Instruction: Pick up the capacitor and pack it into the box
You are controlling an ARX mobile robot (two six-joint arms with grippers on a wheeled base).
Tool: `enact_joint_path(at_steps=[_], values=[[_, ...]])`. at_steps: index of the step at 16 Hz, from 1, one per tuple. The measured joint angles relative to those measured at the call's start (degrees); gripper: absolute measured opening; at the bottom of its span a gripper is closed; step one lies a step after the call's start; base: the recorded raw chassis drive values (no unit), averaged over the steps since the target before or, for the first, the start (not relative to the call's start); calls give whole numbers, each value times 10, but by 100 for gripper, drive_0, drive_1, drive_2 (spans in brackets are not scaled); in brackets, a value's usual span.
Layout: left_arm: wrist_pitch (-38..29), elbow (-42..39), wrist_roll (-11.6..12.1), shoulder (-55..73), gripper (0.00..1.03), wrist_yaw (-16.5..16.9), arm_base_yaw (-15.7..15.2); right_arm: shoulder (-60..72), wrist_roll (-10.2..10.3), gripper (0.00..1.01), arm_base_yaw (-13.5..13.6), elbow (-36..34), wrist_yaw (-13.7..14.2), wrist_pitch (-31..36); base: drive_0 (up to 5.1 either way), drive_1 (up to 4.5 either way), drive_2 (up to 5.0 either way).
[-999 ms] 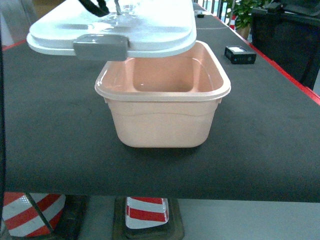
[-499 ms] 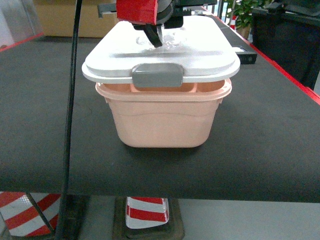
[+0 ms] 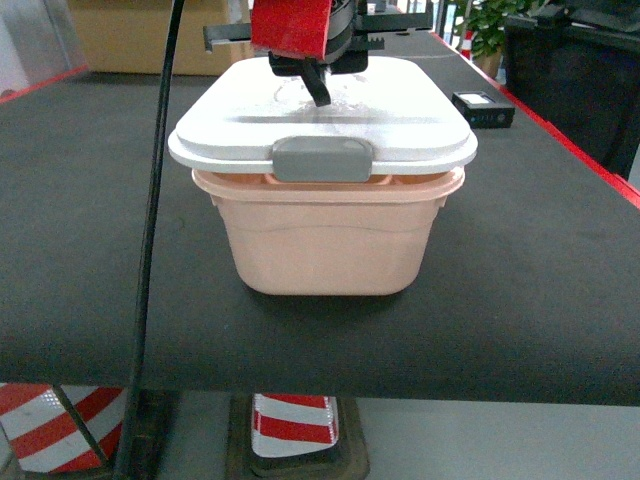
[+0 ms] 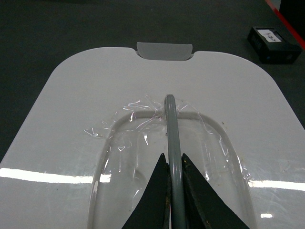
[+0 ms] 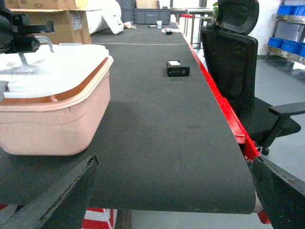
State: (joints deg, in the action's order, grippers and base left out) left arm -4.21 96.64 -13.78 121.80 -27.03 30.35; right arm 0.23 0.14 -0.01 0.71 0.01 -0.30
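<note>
The box (image 3: 330, 250), a peach-pink tub, stands mid-table and also shows in the right wrist view (image 5: 52, 124). Its white lid (image 3: 400, 110) lies over the opening, and a thin gap shows along the front rim on either side of the grey clip (image 3: 322, 160). My left gripper (image 3: 310, 85) comes down from above. It is shut on the lid's grey handle (image 4: 170, 124), with the bar pinched between the black fingers (image 4: 157, 191) of the left gripper (image 4: 172, 160). My right gripper (image 5: 174, 164) hangs open at the table's near edge, right of the box, holding nothing. No capacitor shows; the lid hides the box's inside.
A small black labelled case (image 3: 482, 108) lies on the black tabletop behind and right of the box. The table's right side has a red edge (image 5: 224, 114), with a black office chair (image 5: 238, 57) beyond it. A black cable (image 3: 150, 250) hangs down at left.
The left gripper has carried the lid from up at the left, right and down over the box. The open tub is now covered.
</note>
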Motion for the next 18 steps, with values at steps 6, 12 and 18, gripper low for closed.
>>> enact_joint_path(at_steps=[6,12,18], values=[[-7,3,-9,0,40,-9,1,0,0,98,0,0,0,0,0,0,0],[-55,-28,-6,-35,97,-12,2,0,0,98,0,0,0,0,0,0,0],[-208,-219,65,-249,98,0,0,0,0,98,0,0,0,0,0,0,0]])
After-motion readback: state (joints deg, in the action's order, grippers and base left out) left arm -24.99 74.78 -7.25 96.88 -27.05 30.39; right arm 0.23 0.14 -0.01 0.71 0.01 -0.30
